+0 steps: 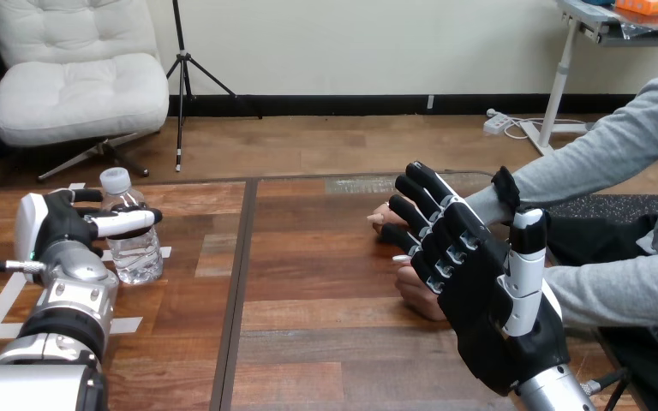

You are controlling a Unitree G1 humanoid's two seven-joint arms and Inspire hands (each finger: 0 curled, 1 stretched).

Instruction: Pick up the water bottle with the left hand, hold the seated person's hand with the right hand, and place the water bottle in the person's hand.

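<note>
1. The water bottle (137, 255) stands upright on the table (326, 325), near its left end.
2. The left hand (56, 227) has its fingers (128, 223) curled round the bottle.
3. The right hand (488, 300) is spread wide and holds nothing, raised in front of the person's hands (387, 218), which rest on the table.

Looks like some kind of lab or test setup to me, not a home: the wooden table (326, 291) I'm working at has strips of white tape (128, 324) stuck on it.
</note>
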